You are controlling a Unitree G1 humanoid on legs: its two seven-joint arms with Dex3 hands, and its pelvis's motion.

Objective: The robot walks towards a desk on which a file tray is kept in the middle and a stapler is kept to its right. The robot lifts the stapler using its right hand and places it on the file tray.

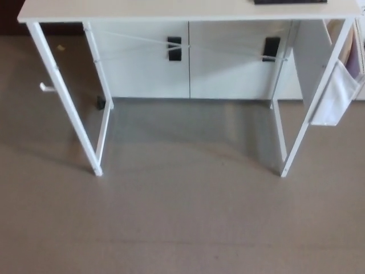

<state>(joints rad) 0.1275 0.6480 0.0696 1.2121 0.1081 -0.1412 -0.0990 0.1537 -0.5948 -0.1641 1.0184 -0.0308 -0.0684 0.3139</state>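
Near front on desk, dark item

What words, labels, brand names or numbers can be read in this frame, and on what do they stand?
None: no readable text shows anywhere in this picture.
The desk is plain white, with no label or brand.
The cupboard doors behind it are blank, and so are their black handles.
The cloth pocket at the desk's side is blank.
The dark item on the desk is cut off by the top edge; nothing is legible on it.
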